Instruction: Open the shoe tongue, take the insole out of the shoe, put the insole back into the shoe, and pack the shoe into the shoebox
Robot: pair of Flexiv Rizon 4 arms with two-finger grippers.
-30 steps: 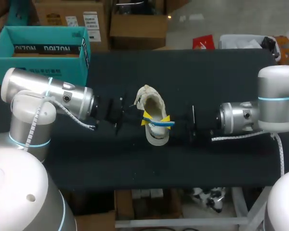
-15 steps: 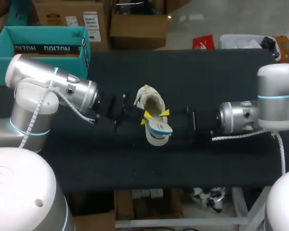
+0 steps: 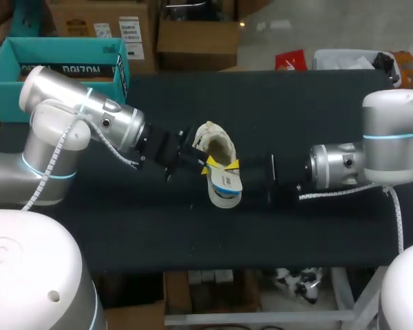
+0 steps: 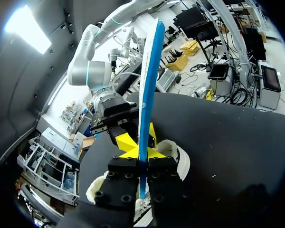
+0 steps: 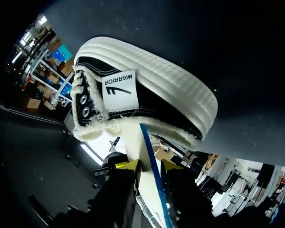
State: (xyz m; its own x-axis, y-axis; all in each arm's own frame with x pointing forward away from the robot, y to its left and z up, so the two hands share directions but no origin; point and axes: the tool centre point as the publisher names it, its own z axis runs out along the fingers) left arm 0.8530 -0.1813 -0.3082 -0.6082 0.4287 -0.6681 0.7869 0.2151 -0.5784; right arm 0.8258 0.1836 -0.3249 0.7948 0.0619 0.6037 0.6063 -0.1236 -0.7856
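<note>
As left gripper (image 4: pixel 141 154) from 9 o'clock pinches and right gripper (image 5: pixel 150 165) from 3 o'clock closes on the blue-edged white fleece insole (image 3: pixel 225 180), it stands over the fleece-lined black canvas shoe (image 3: pixel 215 143). Probable step: reinsertion. Next: one gripper releases, the other feeds the insole down.

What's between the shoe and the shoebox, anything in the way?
Nothing visible lies between the shoe and the shoebox. Only the left arm stretches across that path, from the box side to the shoe. The insole sticks partly out of the shoe.
</note>
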